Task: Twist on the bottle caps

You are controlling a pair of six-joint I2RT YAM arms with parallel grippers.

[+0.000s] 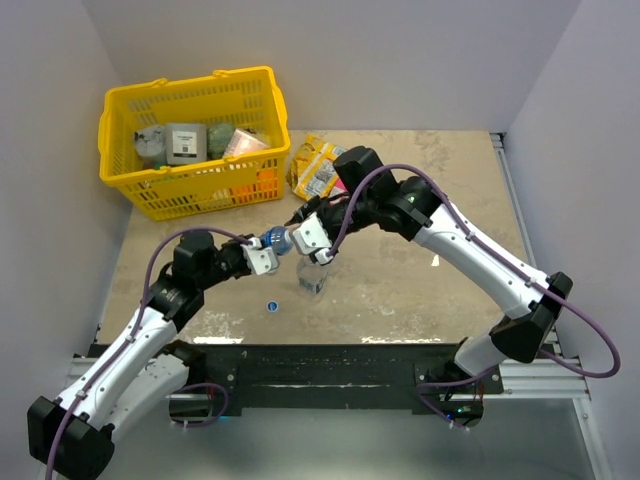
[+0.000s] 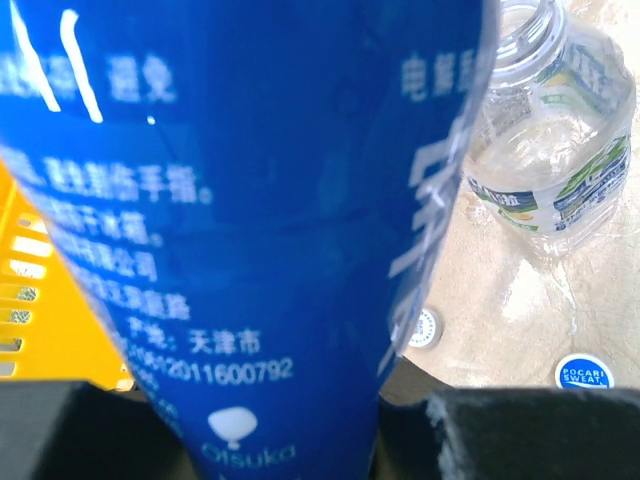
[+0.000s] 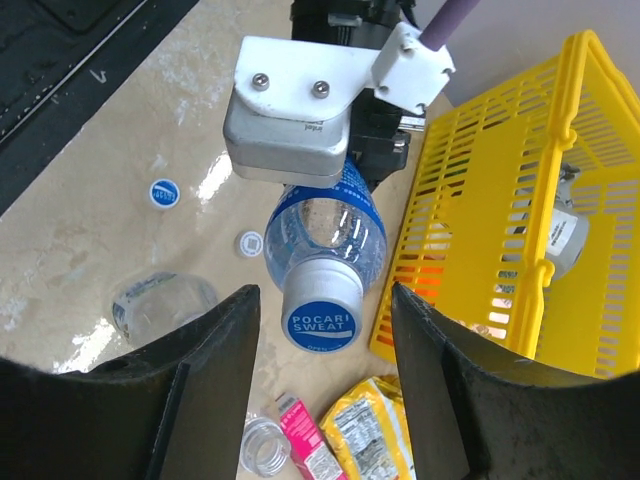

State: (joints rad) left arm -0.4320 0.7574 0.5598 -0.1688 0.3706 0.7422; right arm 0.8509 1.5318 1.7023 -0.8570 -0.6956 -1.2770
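Three bottles show. The blue-labelled bottle (image 3: 325, 235) lies level in the left hand (image 1: 266, 250), which is clamped around its body, and a blue cap (image 3: 320, 322) sits on its neck. The right hand (image 3: 322, 300) has its jaws apart, one finger on either side of that cap, touching nothing. An uncapped bottle (image 2: 550, 150) stands on the table (image 1: 400, 290) just beside. A loose blue cap (image 3: 163, 192) and a whitish cap (image 3: 250, 242) lie near it. The third bottle (image 3: 262, 445) shows only its open neck, beside the snack packets (image 3: 350, 440)
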